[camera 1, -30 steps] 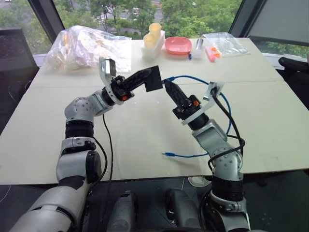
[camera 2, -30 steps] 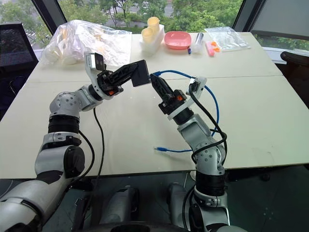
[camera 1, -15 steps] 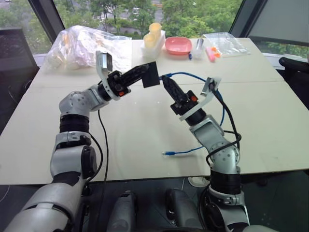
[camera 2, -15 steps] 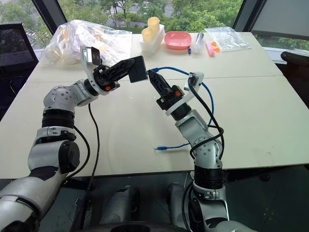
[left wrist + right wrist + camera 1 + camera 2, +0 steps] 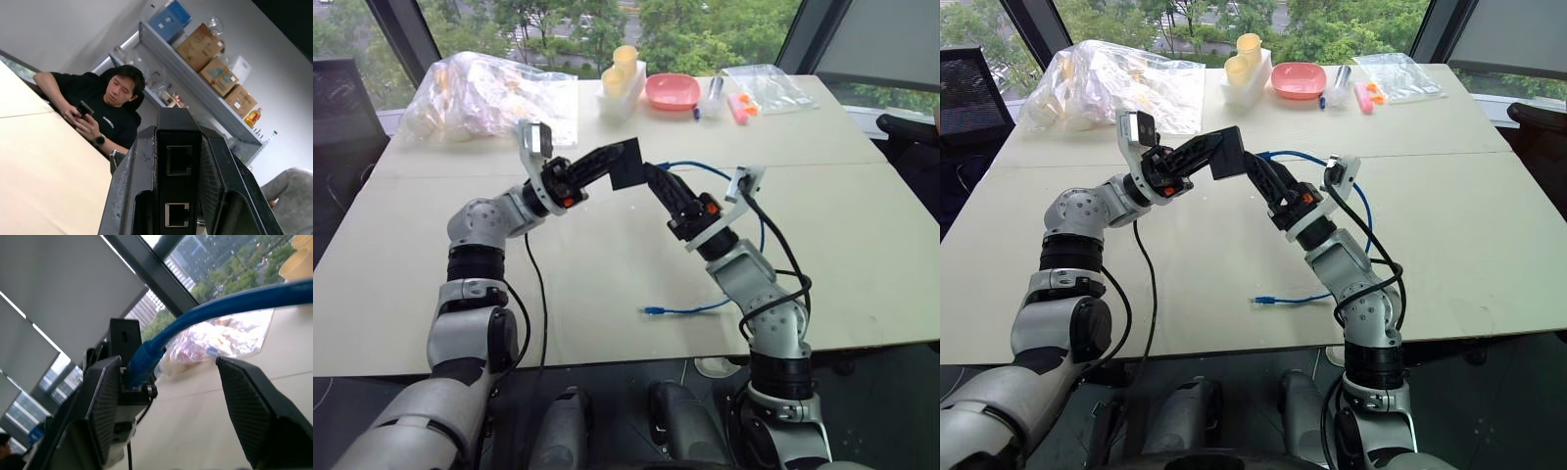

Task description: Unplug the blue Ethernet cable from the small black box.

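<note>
no readable text, labels or numbers anywhere

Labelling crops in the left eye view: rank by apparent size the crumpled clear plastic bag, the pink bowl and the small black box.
1. Crumpled clear plastic bag, by far the largest.
2. Pink plastic bowl.
3. Small matte black box, slightly smaller than the bowl, though it is held nearer the camera, so true sizes stay unsure.

Big cream table (image 5: 862,245) with a seam across it. Along the far edge: a crinkly plastic bag (image 5: 489,93), yellow cups (image 5: 621,69) in a white holder, a pink bowl (image 5: 674,91), another clear bag (image 5: 766,86). Blue cable (image 5: 690,310) end lies near the front edge.
</note>
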{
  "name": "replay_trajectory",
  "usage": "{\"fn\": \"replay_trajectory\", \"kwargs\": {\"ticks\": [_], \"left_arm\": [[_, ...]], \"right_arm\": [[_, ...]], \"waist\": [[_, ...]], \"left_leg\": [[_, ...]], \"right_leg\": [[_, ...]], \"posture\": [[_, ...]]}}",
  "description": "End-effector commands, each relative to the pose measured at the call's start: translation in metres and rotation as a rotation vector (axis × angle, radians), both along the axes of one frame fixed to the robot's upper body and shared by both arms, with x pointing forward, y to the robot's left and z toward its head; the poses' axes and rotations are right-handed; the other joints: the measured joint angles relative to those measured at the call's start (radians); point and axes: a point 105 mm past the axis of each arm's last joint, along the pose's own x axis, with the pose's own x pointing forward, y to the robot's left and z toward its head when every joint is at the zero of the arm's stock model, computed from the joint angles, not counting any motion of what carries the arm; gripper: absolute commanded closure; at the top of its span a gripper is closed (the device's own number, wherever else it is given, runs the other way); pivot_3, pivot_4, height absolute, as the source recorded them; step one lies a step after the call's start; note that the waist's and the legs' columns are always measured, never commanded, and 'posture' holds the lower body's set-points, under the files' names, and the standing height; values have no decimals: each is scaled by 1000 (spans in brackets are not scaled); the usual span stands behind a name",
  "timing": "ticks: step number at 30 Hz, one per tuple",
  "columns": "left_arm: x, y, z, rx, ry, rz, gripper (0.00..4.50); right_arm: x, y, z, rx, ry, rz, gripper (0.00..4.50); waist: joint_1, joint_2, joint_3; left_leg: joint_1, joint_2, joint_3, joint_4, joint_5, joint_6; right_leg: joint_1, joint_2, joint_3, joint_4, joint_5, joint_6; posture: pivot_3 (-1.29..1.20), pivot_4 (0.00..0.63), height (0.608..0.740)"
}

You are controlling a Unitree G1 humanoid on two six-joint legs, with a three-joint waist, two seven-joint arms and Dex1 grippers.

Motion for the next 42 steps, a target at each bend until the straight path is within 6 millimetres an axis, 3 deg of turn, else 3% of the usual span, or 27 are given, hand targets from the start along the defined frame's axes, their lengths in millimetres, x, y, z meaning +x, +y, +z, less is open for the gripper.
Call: {"fn": "replay_trajectory", "kwargs": {"ticks": [1, 7, 10, 14, 15, 24, 30, 42], "left_arm": [[-4, 2, 16, -31, -56, -7, 4004], [-3, 2, 17, -30, -55, -6, 4004], [-4, 2, 16, -26, -53, -9, 4004], [-4, 1, 15, -24, -51, -8, 4004], [-4, 1, 15, -24, -51, -7, 4004], [-3, 2, 15, -23, -49, 1, 4004], [-4, 1, 15, -27, -46, -6, 4004], [-12, -2, 12, -18, -41, -42, 4004]], "right_arm": [[-11, 8, 11, 23, -50, 50, 1317], [-12, 9, 11, 40, -51, 55, 1317], [-11, 9, 11, 45, -52, 55, 2064], [-11, 8, 13, 66, -56, 55, 3949], [-11, 7, 13, 77, -55, 56, 4092], [-13, 6, 12, 100, -47, 74, 4092], [-13, 8, 11, 94, -41, 87, 1121], [-9, 0, 11, 145, -34, 40, 1121]], "waist": [[1, 0, 0], [0, 0, 0], [1, 0, 0], [1, 0, 0], [1, 0, 0], [1, 0, 0], [1, 0, 0], [1, 0, 0]], "left_leg": [[0, 0, 0, 0, 0, 0], [0, 0, 0, 0, 0, 0], [0, 0, 0, 0, 0, 0], [0, 0, 0, 0, 0, 0], [0, 0, 0, 0, 0, 0], [0, 0, 0, 0, 0, 0], [0, 0, 0, 0, 0, 0], [0, 0, 0, -1, 0, 0]], "right_leg": [[0, 0, 0, 0, 0, 0], [0, 0, 0, 0, 0, 0], [0, 0, 0, 0, 0, 0], [0, 0, 0, 0, 0, 0], [0, 0, 0, 0, 0, 0], [0, 0, 0, -1, 0, 0], [0, 0, 0, -1, 0, -1], [0, 0, 0, -3, 0, -1]], "posture": [[0, 150, 740], [0, 150, 740], [0, 150, 740], [0, 150, 740], [0, 150, 740], [0, 150, 740], [0, 150, 740], [0, 150, 740]]}}
